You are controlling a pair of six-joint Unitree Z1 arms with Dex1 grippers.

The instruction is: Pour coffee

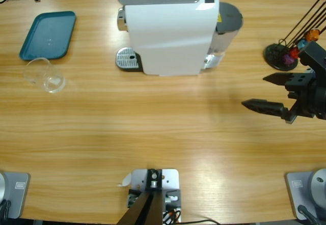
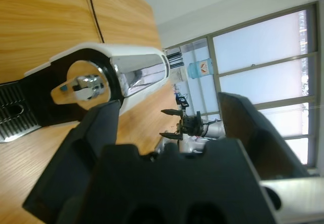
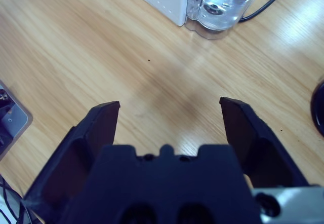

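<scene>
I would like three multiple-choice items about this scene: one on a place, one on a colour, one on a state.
1. Where does the glass stand?
A. on the tray
B. on the table beside the tray
C. under the spout

2. What colour is the tray?
A. teal
B. red
C. white

3. How are the right gripper's jaws?
A. shut on the glass
B. shut on nothing
C. open, holding nothing

Answers:
1 B, the glass rests on bare wood just off the tray's near edge.
2 A, the tray is teal.
3 C, only bare table shows between the spread jaws.
</scene>
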